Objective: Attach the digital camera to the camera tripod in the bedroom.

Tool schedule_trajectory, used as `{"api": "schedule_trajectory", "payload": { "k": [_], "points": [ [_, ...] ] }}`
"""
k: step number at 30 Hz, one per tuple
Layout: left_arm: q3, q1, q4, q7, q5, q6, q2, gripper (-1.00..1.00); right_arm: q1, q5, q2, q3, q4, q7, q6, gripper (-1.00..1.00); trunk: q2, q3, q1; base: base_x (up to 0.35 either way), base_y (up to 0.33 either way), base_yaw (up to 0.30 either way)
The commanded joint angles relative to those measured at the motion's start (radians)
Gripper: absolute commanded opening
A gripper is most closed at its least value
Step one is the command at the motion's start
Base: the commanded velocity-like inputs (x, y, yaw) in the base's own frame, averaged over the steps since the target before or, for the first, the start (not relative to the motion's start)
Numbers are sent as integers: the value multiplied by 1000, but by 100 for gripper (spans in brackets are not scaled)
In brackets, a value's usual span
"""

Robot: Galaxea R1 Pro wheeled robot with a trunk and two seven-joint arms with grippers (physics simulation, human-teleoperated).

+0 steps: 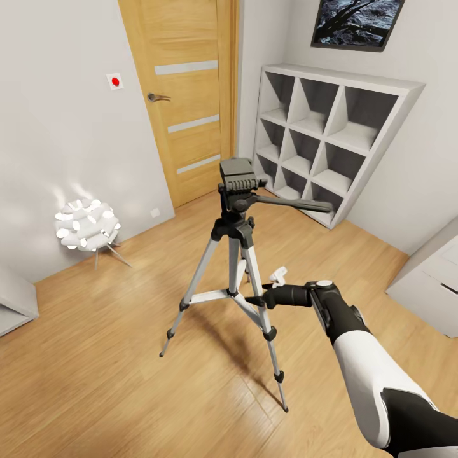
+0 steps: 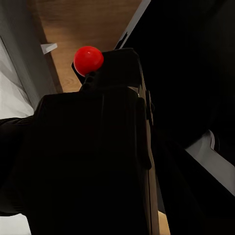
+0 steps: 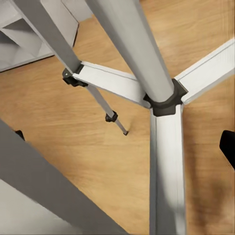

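Camera tripod (image 1: 236,254) upright on the light wood floor (image 1: 114,381) of the bedroom, three silver legs spread, black feet planted, black pan head on top with its long handle (image 1: 289,203) reaching toward the white cube shelf (image 1: 331,137). Behind the tripod, a wooden door (image 1: 184,89) with pale horizontal strips and a dark lever; on the wall beside the door, a small white plate with a red dot (image 1: 115,81). Off to the tripod's far side from the shelf, low against the wall, a glowing white floor lamp (image 1: 87,226) on thin legs. Above the shelf, a dark framed picture (image 1: 356,22). Right gripper (image 1: 257,301) stretched in from the white-and-black forearm, right at the tripod's near leg at the height of the centre braces, just beside or touching it; cannot tell from here whether the fingers are spread or closed. In the right wrist view, silver centre column (image 3: 134,49) and black brace hub (image 3: 165,100) very close up, a far leg's black foot on the floor beyond, one dark fingertip (image 3: 228,147) at the edge. In the left wrist view, digital camera (image 2: 93,161) pressed close to the lens, a dark boxy mass with its bright red dot (image 2: 88,59) on top, apparently held in the left gripper, though the fingers are lost in the shadow, so grip state cannot be told.
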Motion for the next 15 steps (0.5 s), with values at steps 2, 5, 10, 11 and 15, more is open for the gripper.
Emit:
{"api": "schedule_trajectory", "payload": {
  "k": [2, 5, 10, 11, 15],
  "points": [
    [8, 0, 0, 1, -5, -3, 0, -100, -1, 5, 5, -8, 1, -8, 7, 100, -2, -1, 1, 0, 0, 0],
    [8, 0, 0, 1, -5, -3, 0, -100, -1, 3, 20, -8, 9, -34, 5, 100, -2, -1, 1, 0, 0, 0],
    [8, 0, 0, 1, -5, -3, 0, -100, -1, 3, 35, -8, 21, -64, 3, 100, -2, -1, 1, 0, 0, 0],
    [8, 0, 0, 1, -5, -3, 0, -100, -1, 3, 38, -8, 22, -69, 3, 100, -2, -1, 1, 0, 0, 0],
    [8, 0, 0, 1, -5, -3, 0, -100, -1, 3, 46, -7, 25, -95, 2, 100, -2, -1, 1, 0, 0, 0]
  ]
}}
